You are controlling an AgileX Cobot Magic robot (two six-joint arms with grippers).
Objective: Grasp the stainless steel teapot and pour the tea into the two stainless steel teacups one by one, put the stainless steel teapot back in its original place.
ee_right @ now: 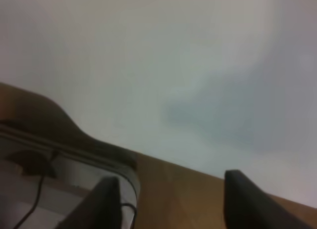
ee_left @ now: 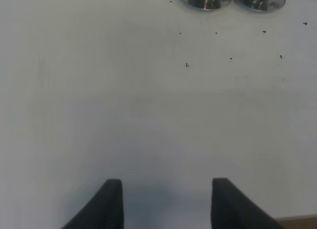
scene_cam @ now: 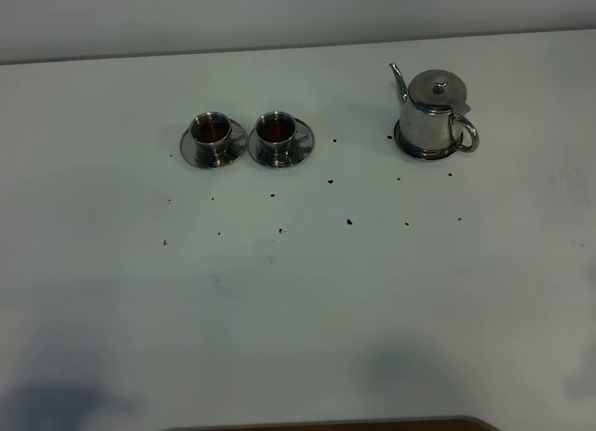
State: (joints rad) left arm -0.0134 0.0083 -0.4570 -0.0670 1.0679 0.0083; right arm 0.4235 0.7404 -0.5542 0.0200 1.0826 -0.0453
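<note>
Exterior high view: shiny squat steel teapot (scene_cam: 433, 114) sits on ringed steel saucer (scene_cam: 410, 148), far right of white table (scene_cam: 298, 291); two small steel teacups (scene_cam: 211, 129) (scene_cam: 277, 128) on saucers hold dark tea, suggesting pouring done. Left gripper (ee_left: 166, 202) and right gripper (ee_right: 171, 202) both spread apart, empty, well clear near table edge.

Shiny silver teapot (scene_cam: 432, 114), white speckled table (scene_cam: 298, 291).

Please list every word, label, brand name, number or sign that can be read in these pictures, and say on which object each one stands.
None can be read in any view.
Shiny stainless steel teapot with curved spout: no legible marking.
Two small stainless steel teacups on round saucers: no legible marking.
White table: only scattered dark specks, not writing.
Black left gripper and black right gripper: the fingers carry no print.
</note>
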